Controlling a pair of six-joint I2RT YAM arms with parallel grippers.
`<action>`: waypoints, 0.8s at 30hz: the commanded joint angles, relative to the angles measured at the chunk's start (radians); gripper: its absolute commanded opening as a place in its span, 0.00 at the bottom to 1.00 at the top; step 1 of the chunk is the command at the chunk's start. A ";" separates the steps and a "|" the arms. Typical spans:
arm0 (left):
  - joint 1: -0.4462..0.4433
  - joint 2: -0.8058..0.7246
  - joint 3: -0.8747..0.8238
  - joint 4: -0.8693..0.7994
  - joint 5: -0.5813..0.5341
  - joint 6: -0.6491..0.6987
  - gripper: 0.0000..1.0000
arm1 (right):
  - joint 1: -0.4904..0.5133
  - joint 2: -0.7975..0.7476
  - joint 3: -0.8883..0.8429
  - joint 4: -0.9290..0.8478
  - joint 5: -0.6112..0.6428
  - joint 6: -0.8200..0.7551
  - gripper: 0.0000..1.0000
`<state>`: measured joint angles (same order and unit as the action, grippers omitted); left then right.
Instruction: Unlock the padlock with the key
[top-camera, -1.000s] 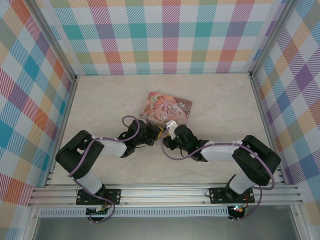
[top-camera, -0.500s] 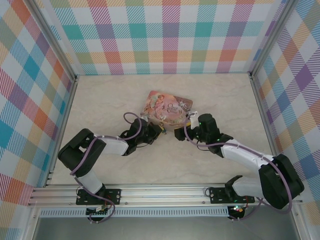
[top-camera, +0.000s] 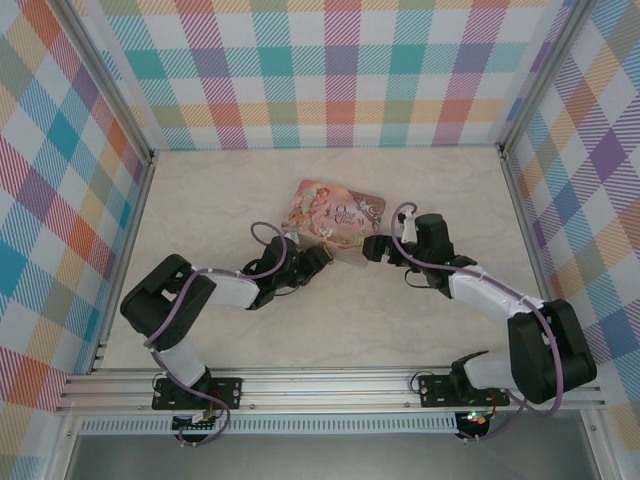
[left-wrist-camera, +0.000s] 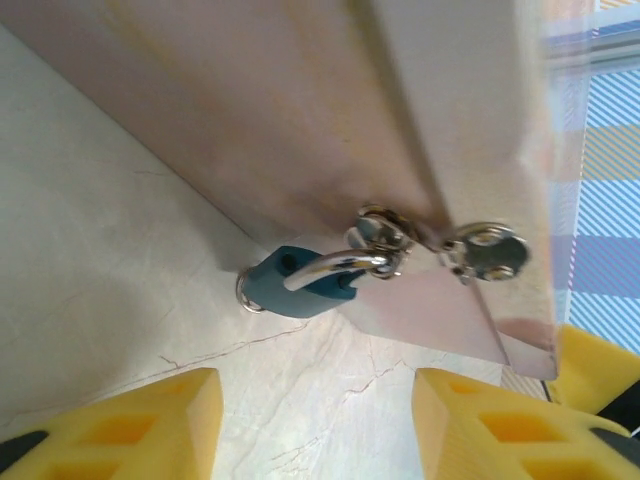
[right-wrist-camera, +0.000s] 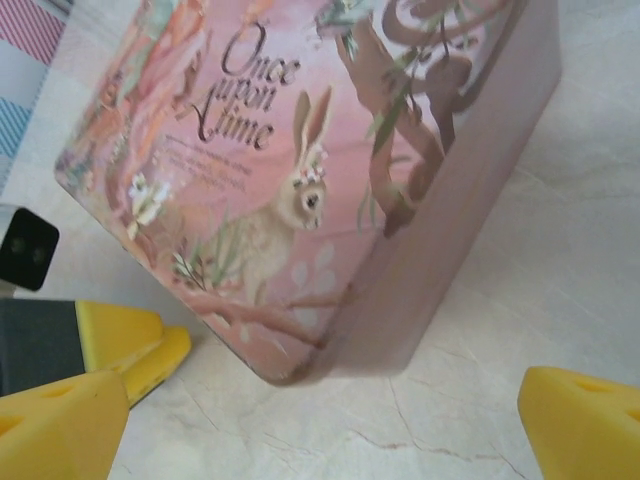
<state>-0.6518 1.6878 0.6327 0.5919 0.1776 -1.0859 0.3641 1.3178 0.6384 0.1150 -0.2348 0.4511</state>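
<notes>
left wrist view: the left gripper (left-wrist-camera: 315, 430) is open. its yellow fingers (left-wrist-camera: 120, 425) stand well apart, with bare table (left-wrist-camera: 110, 250) between them, and hold nothing. the padlock (left-wrist-camera: 295, 284) sits just ahead of the fingers, against the side wall of the pink tin (left-wrist-camera: 300, 100) and low by the table surface. its metal shackle (left-wrist-camera: 335, 266) runs into the metal clasp (left-wrist-camera: 380, 235) on the tin. whether the shackle is latched cannot be told.

right wrist view: the right gripper (right-wrist-camera: 320, 430) is wide open and holds nothing. its fingers (right-wrist-camera: 585, 420) stand to either side of the tin's near corner, apart from it. the pictured lid faces the camera.

top external view: the tin lies at mid-table. the left gripper is at the tin's near left corner and the right gripper is just beside its right end.
</notes>
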 joint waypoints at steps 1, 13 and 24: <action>0.016 -0.094 -0.023 -0.067 -0.046 0.051 0.58 | -0.019 0.033 0.038 0.030 -0.078 0.050 1.00; 0.072 -0.444 -0.039 -0.415 -0.211 0.238 0.74 | -0.068 0.294 0.231 0.009 -0.210 0.135 1.00; 0.173 -0.620 -0.042 -0.558 -0.232 0.315 0.80 | -0.067 0.558 0.484 0.007 -0.306 0.142 1.00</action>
<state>-0.4961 1.0966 0.5915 0.0864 -0.0444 -0.8055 0.2974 1.8301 1.0668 0.1104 -0.4786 0.5816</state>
